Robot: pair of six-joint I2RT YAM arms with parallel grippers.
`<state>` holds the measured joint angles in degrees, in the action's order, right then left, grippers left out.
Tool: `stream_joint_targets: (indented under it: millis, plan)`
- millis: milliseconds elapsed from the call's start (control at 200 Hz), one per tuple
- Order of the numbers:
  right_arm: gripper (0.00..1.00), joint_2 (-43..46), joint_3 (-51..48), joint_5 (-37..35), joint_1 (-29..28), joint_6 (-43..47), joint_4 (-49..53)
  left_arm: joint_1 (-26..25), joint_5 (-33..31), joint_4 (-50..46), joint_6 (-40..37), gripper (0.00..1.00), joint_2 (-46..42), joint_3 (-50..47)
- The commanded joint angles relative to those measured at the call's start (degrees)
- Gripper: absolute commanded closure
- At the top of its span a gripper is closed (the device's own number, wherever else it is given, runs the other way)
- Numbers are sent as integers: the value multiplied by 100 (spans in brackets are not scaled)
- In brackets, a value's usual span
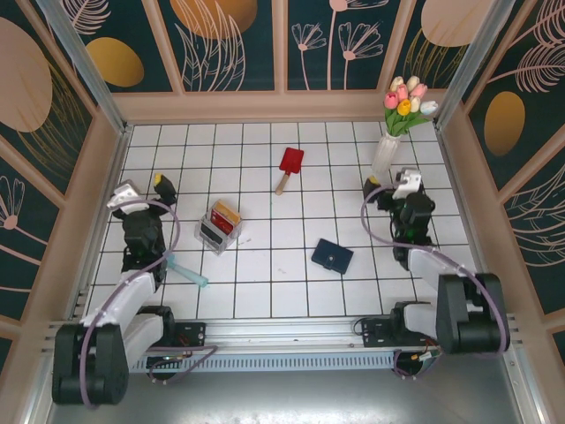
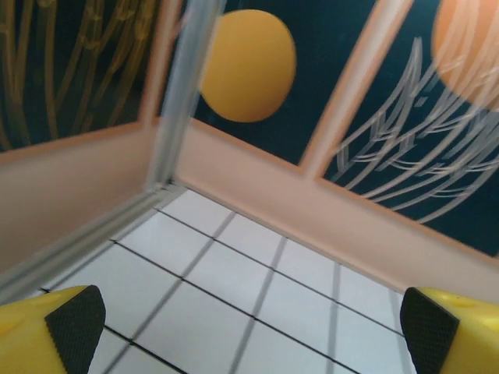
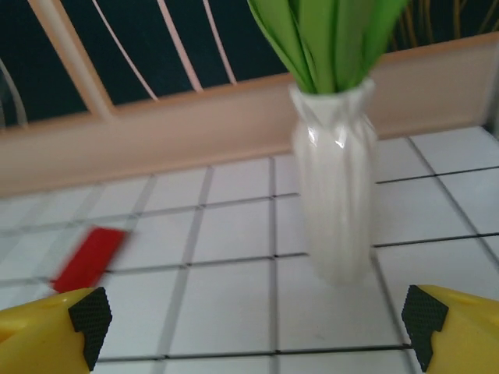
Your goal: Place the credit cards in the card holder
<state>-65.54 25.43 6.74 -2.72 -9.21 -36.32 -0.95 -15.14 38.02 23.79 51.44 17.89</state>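
Bright even light, soft shadows, overhead view sharp, wrist views blurred, vase (image 3: 334, 183) glossy

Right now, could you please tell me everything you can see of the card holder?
The card holder is a small, dark navy wallet, rectangular and leather-like as far as it shows. It is folded shut, with tiny pale dots on its top face that may be a snap. It lies flat on the white tiled table, turned askew to the grid lines, right of centre and toward the near edge. Nothing touches it.

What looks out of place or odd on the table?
Nothing spilled or damaged. The card holder lies closed, skewed to the tile lines; the credit cards stand in a clear box; the vase stands upright.
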Motion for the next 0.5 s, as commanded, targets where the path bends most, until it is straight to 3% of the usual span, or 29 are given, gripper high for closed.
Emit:
stream_joint_targets:
  millis: [0,50,85,235,365,495]
  plan:
    - [1,424,141,1669,-11,-1749,1560,7,1646,-1535,973,1,-317,92]
    - [3,457,-15,2693,-171,-1953,1190,7,2366,-1649,1151,1,-279,76]
    - [5,464,-32,2860,-411,-2112,1213,7,2677,-1887,1240,1,-201,137]
    - [5,270,421,1777,-1825,-1639,2332,4,3348,-2787,1368,1,433,327]
    - [5,11,578,1468,-2316,-1758,2387,-1,2938,-3375,1347,1,746,475]
    - [5,-200,610,1249,-2645,-1869,2295,-1,3080,-3486,1296,1,727,518]
